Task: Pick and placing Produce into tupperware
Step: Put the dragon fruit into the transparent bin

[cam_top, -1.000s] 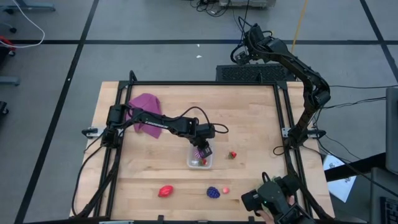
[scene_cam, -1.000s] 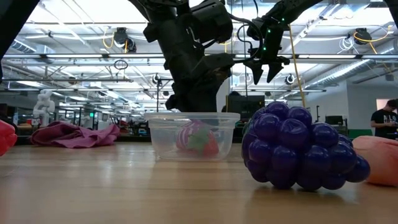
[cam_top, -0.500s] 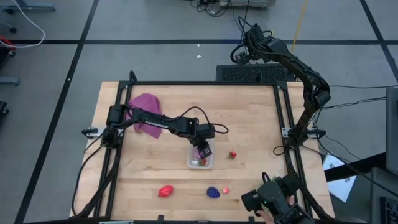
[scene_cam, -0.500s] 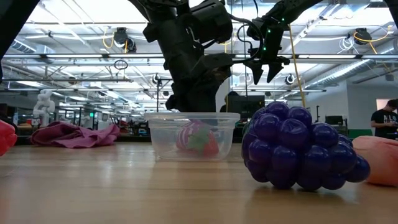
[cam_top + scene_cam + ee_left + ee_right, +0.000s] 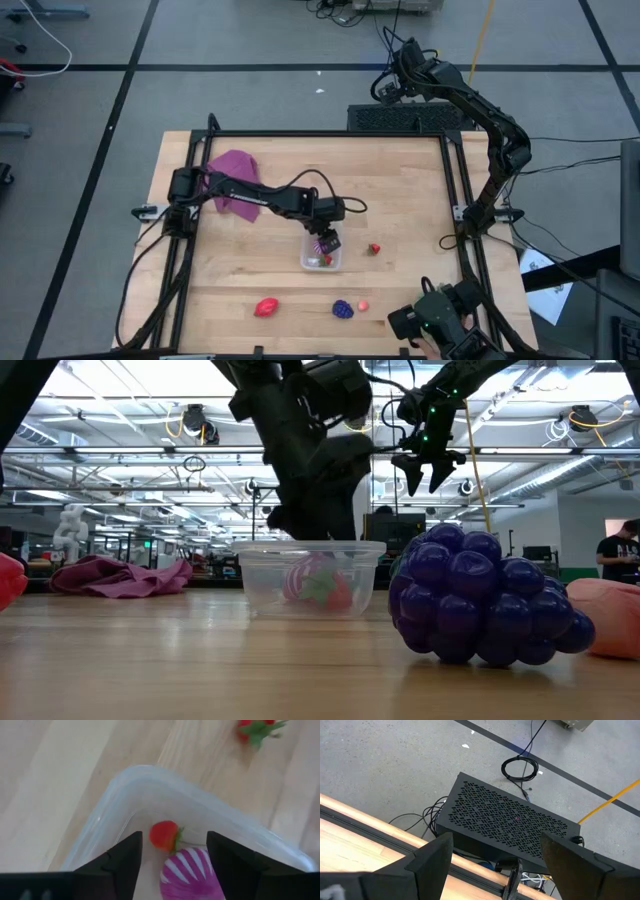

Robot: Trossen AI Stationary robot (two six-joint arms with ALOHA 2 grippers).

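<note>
The clear tupperware (image 5: 322,257) stands mid-table, its wall (image 5: 262,575) clear in the low view. Inside it lie a magenta striped fruit (image 5: 192,872) and a small red berry (image 5: 164,835). My left gripper (image 5: 173,837) hangs open just over the tub's rim (image 5: 165,775), pointing steeply down, one finger on either side of the striped fruit and apart from it. Another berry (image 5: 375,248) lies on the table right of the tub. My right gripper (image 5: 385,88) waits open, raised beyond the table's far right corner.
Near the front edge lie a red piece (image 5: 265,307), a dark purple fruit (image 5: 343,309) and a small pink piece (image 5: 362,305). A magenta cloth (image 5: 232,170) sits at the far left. A black perforated box (image 5: 505,820) stands on the floor behind the table.
</note>
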